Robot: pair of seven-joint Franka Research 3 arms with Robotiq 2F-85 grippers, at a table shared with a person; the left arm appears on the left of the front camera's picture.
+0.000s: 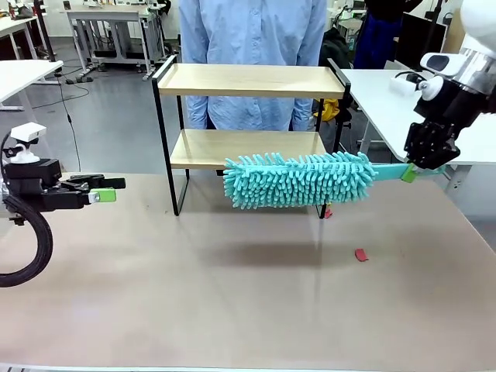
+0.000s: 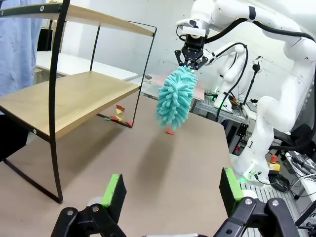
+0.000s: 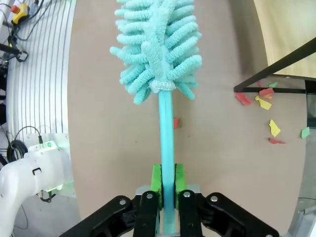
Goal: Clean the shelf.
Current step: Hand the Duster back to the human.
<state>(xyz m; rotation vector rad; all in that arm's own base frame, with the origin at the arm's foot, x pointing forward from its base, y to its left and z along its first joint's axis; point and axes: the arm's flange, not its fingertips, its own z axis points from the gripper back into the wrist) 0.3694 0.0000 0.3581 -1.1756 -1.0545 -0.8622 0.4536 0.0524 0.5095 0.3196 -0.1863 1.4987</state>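
The shelf [image 1: 249, 80] stands at the table's far middle, both wooden boards bare. My right gripper [image 1: 419, 167] is shut on the handle of a teal fluffy duster [image 1: 294, 180], held level above the table in front of the lower board. The right wrist view shows the pads [image 3: 156, 181] clamping the duster's handle [image 3: 166, 129], with the shelf's corner [image 3: 291, 29] at upper right. Coloured paper scraps [image 3: 264, 98] lie on the table by the shelf's foot. My left gripper [image 1: 105, 190] hovers open at the table's left; in its own view the left gripper [image 2: 173, 190] holds nothing.
A person in a light blue shirt [image 1: 252, 31] stands right behind the shelf. A red scrap [image 1: 361, 254] lies on the brown tabletop right of the middle. White tables [image 1: 387, 101] stand beyond the far right and far left.
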